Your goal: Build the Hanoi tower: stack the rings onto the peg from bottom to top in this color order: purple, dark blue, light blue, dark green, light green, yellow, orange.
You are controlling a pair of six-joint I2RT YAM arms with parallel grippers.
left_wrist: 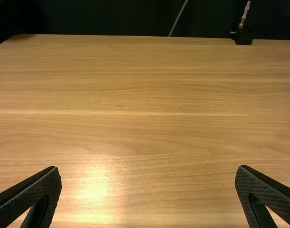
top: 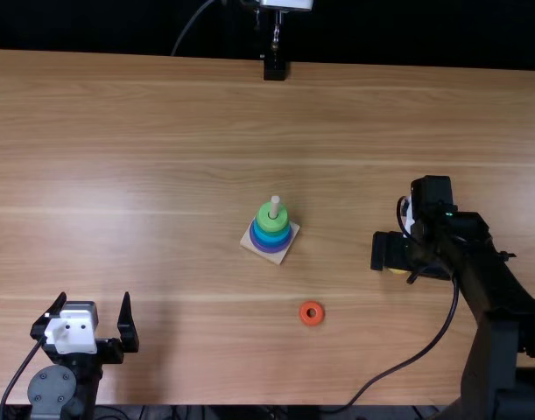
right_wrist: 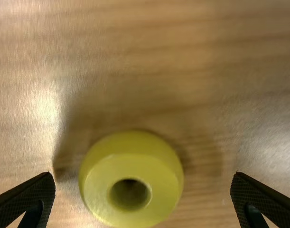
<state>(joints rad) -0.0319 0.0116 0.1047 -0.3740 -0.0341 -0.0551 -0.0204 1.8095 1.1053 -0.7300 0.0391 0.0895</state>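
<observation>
The right gripper (right_wrist: 144,176) gaped wide and empty above the yellow ring (right_wrist: 130,164), right of the stack (top: 271,231); off-centre closing could have made 1 finger knock the ring askew.

Left end effector (top: 94,302), fingers spread wide, sits raised and well left of the peg (top: 274,206), on its near side! Right of the peg, the right arm (top: 492,280) reaches forward, its end effector (top: 386,251) pointing down with fingers parted.
</observation>
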